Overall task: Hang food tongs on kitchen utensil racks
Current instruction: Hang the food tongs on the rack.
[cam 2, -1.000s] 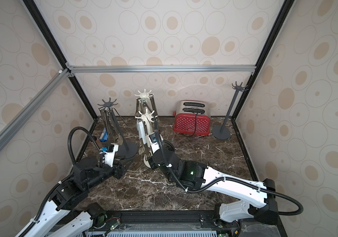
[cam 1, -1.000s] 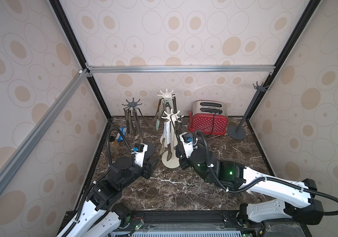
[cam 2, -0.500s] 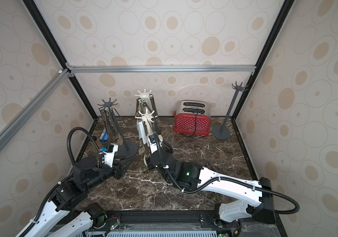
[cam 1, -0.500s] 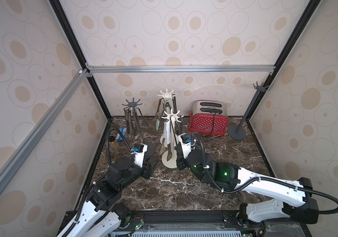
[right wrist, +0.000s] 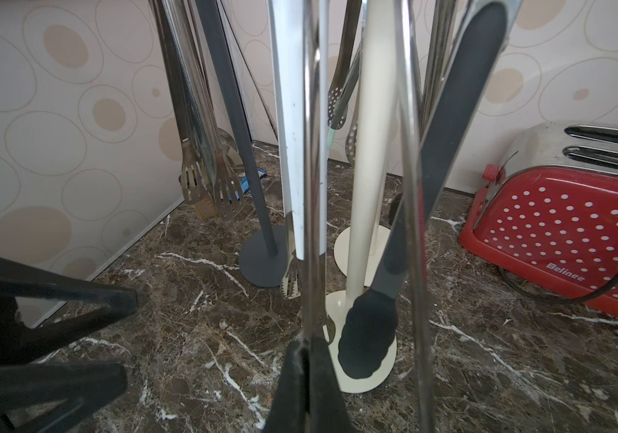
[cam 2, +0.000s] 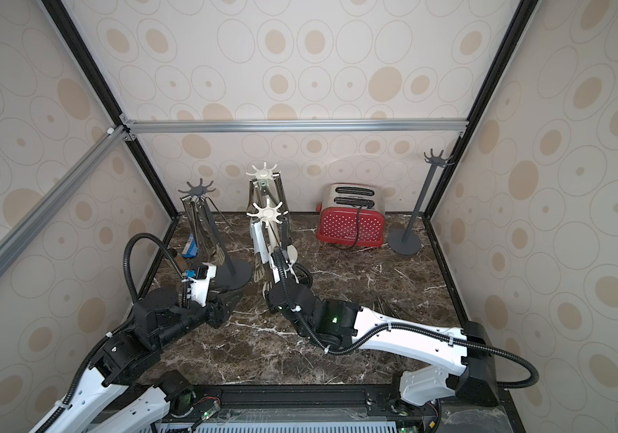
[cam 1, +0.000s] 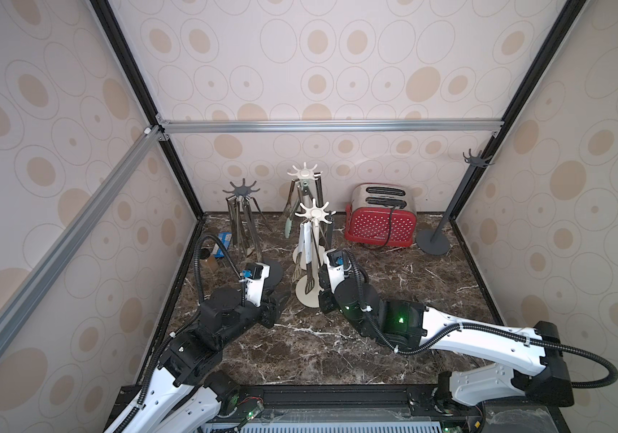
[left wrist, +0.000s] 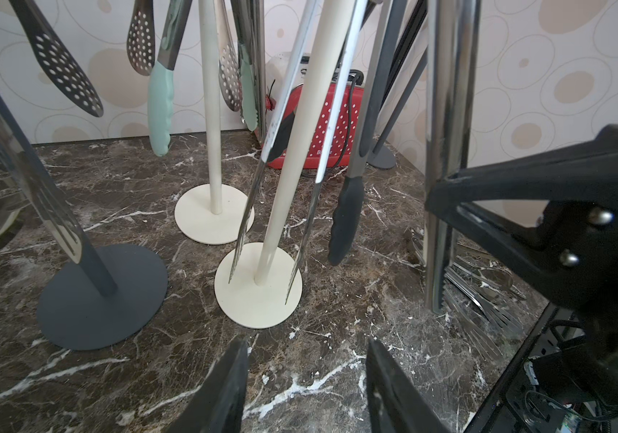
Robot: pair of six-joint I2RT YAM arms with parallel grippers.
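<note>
Four racks (cam 1: 314,213) (two cream) — left claw (left wrist: 305,348) released, right claw (right wrist: 305,348) grasping steel tongs (right wrist: 312,157).

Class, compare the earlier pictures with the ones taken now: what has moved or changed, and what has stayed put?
The right gripper, shut on upright shiny steel tongs, has shifted slightly to the robot's left, closer to the near cream-white utensil rack. Nothing was taken or released. The open left gripper, the hanging tongs and the red toaster stayed put.
</note>
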